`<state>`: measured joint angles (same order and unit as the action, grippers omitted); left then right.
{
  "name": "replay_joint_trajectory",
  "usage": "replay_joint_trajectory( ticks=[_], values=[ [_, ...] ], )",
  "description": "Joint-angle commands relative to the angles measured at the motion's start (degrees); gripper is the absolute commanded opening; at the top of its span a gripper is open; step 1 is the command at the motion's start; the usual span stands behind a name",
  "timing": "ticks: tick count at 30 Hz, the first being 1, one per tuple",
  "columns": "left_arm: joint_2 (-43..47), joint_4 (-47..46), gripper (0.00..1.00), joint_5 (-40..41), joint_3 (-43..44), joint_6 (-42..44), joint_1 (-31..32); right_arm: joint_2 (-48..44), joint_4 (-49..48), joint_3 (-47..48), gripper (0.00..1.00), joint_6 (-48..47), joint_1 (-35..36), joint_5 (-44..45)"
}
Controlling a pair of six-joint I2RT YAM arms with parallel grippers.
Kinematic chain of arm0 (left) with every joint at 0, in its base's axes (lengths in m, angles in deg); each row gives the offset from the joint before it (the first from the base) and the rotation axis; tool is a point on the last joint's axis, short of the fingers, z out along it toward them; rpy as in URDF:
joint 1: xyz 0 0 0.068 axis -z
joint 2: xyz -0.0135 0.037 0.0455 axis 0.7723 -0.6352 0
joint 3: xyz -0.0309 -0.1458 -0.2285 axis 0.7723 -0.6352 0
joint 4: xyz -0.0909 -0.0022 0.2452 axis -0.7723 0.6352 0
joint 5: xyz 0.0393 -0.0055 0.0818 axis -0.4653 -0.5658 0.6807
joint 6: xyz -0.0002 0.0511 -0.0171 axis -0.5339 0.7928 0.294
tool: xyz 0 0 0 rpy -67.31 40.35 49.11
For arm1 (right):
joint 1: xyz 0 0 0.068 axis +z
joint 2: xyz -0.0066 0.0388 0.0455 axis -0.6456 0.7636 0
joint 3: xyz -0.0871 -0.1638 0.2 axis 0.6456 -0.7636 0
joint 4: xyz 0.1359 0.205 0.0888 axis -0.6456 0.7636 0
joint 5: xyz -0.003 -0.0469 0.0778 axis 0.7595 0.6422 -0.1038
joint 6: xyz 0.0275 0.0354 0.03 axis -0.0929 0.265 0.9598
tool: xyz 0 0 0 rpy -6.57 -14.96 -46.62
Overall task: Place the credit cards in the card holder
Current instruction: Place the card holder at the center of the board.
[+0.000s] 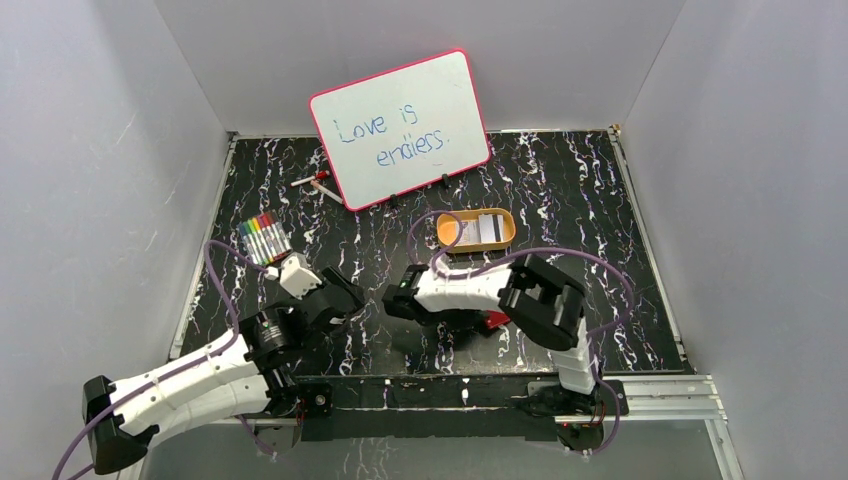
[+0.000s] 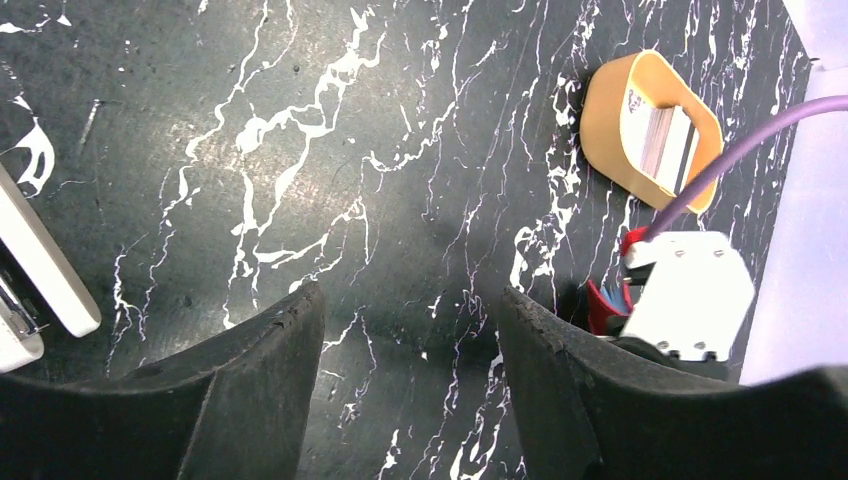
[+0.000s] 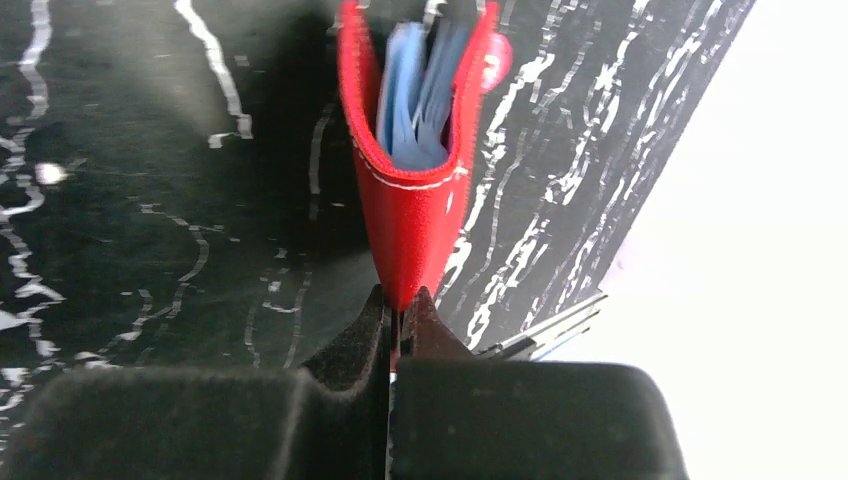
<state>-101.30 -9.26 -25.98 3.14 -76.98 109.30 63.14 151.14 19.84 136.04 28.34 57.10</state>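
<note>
Containers: yellow-orange oval tray (image 1: 447, 232) sits on the black marbled surface (image 1: 560, 200), just in front of the whiteboard's right corner. The credit cards (image 1: 488, 231) are inside it, stacked. The top one is whitish with a dark stripe.

Card holder (image 3: 412, 200) is not in the tray. It is near the front of the surface, under the right arm and well apart from the cards. It is red with white stitching along the edge. The far end gapes open on pale blue pockets, and there is a round snap tab on the right side. That far end is blurred.

Right claw (image 3: 400, 303): closed tight, pinching the near edge of the card holder between its pads.

Left claw (image 2: 410, 310): wide, nothing between the fingers, bare surface underneath.

View differences:
- Top view shows the holder only as a red sliver (image 1: 496, 320) below the right forearm. The pockets cannot be seen from there.
- Left wrist view looks into the tray from the side. The cards (image 2: 665, 135) lie flat on the bottom. A bit of red and blue from the holder (image 2: 603, 303) shows beside the right arm's white housing.
- Only the right wrist view shows the grip and the pockets.
- Only the top view shows the pink-framed whiteboard (image 1: 400, 128) reading "Love is endless." and the pack of coloured markers (image 1: 265, 238) by the left arm.
</note>
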Motion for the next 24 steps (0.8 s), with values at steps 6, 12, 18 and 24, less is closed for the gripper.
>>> replay_joint_trajectory(
  ticks=[6, 12, 18, 24],
  values=[
    [3.1, 5.7, 0.61, 4.1, -0.6, -4.0, 0.2, -2.3, -13.6, 1.8, 0.51, -4.5, 3.2, -8.2],
    [4.3, 5.9, 0.63, 3.9, 0.1, -0.7, 0.2, -18.0, -26.4, -4.3, 0.77, -9.6, 1.7, -18.8],
    [1.5, -8.7, 0.66, -4.6, -0.8, 18.9, 0.3, -44.4, -45.0, -25.3, 0.71, -10.2, -15.8, -30.8],
    [-6.4, -28.1, 0.66, -21.8, -2.2, 30.3, 0.2, -56.5, -60.3, -44.3, 0.72, -10.7, -37.1, -54.0]
  ],
)
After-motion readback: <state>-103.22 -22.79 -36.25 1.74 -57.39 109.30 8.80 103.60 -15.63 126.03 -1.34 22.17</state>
